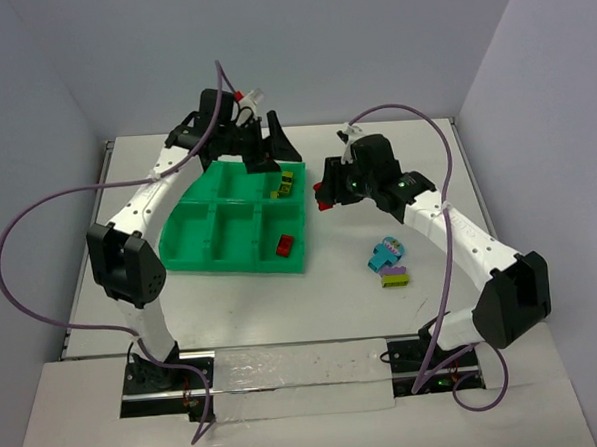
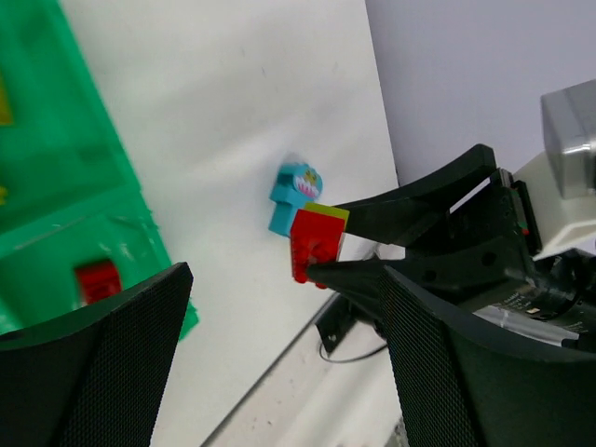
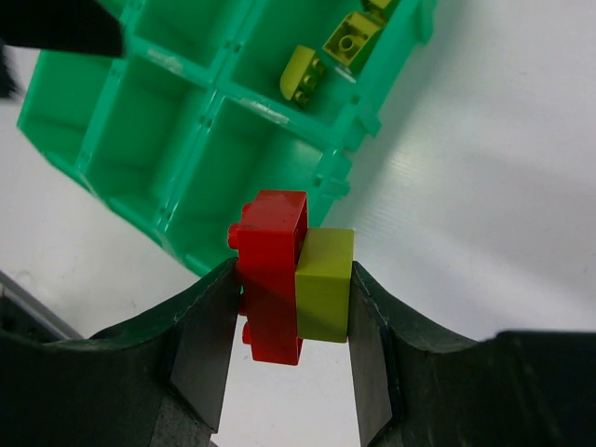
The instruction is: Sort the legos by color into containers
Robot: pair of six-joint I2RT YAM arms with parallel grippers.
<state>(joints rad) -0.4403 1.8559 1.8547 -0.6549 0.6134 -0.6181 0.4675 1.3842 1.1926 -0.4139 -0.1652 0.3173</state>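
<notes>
The legos (image 3: 276,279) and tray (image 1: 188,251) are smooth, glossy plastic.

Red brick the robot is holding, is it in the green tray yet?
Out. The right jaws pinch the red brick, stuck to a yellow-green brick, beside the tray.

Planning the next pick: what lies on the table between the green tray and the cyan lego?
Nothing; the top view shows bare table between the green tray and the cyan lego.

Red+yel-grn lego pair (image 3: 293,284) stuck together, pinched in R hand (image 3: 291,317), beside green tray (image 3: 140,130).
</notes>
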